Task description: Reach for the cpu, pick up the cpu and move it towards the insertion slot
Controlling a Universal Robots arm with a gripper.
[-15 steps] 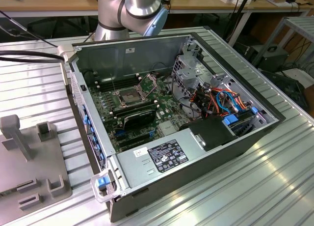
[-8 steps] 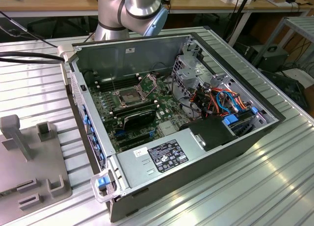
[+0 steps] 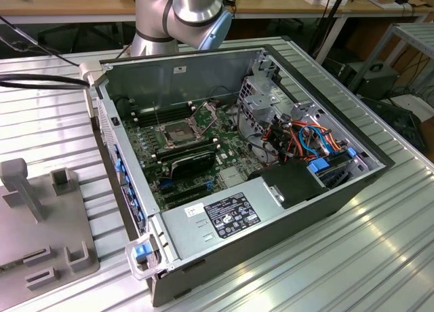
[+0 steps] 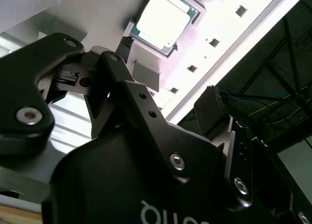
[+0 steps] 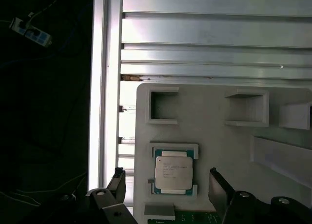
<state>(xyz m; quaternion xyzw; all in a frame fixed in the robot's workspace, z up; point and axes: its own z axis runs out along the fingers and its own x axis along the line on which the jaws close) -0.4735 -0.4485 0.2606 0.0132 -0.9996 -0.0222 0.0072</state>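
ribbed aluminium surface [image 5: 204, 34] carries a grey fixture [image 5: 209, 136]; the cpu [image 5: 173, 173] lies in its recess, just ahead of the wide-open, empty hand [image 5: 165, 177]. thin, light, stiff, likely fragile: pinch opposite edges.

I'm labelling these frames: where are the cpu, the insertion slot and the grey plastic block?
cpu [image 5: 173, 173]: first wrist view, centre of its metal face.
insertion slot [image 3: 178, 132]: exterior view, dark centre inside the metal frame.
grey plastic block [image 5: 209, 112]: first wrist view, bare face between notches.
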